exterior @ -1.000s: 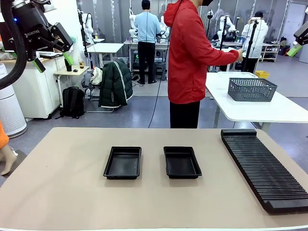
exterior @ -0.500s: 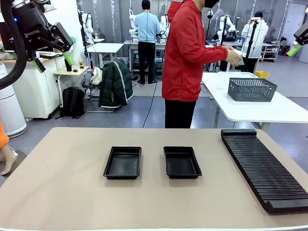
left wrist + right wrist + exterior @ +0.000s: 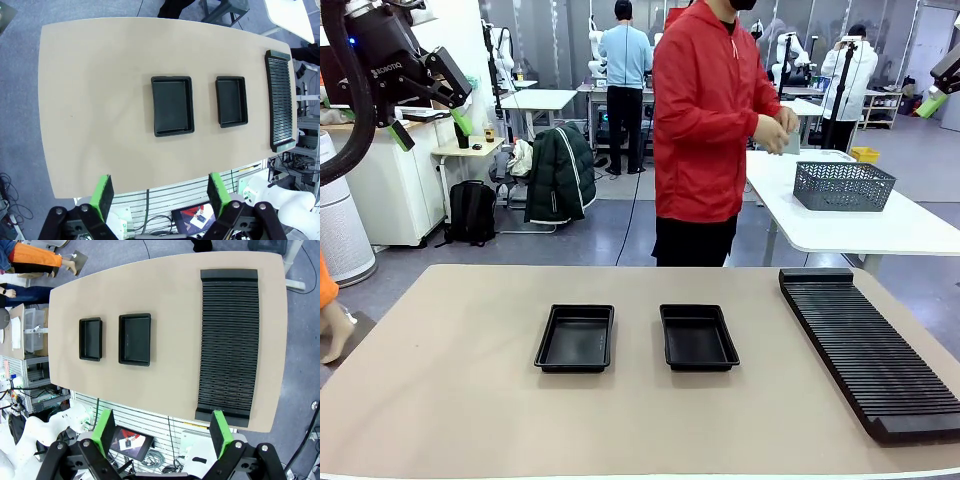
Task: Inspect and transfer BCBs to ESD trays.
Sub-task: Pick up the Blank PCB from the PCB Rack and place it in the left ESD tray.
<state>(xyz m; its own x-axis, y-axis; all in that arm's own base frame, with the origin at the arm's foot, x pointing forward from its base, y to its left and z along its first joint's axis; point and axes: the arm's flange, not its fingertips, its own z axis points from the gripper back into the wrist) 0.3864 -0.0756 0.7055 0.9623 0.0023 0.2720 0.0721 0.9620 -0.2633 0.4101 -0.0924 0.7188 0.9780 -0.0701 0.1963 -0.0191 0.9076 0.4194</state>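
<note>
While left tray [image 3: 575, 340] and right tray [image 3: 698, 338] lie empty, side by side mid bench [image 3: 450, 380], apart from rack [image 3: 865, 350], your left pincer [image 3: 161, 196] and right pincer [image 3: 162, 432] hang high, jaws released, gripping nothing. Watch person's hands [image 3: 775, 132]: board in them or not, cannot tell. Take any board by edges, level, lower inside rim. Front view gives person near basket [image 3: 842, 185]; wrist views give bare tray floors from above

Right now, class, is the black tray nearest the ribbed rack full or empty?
Empty: the tray beside the rack has a bare black floor, no green board in it.
</note>
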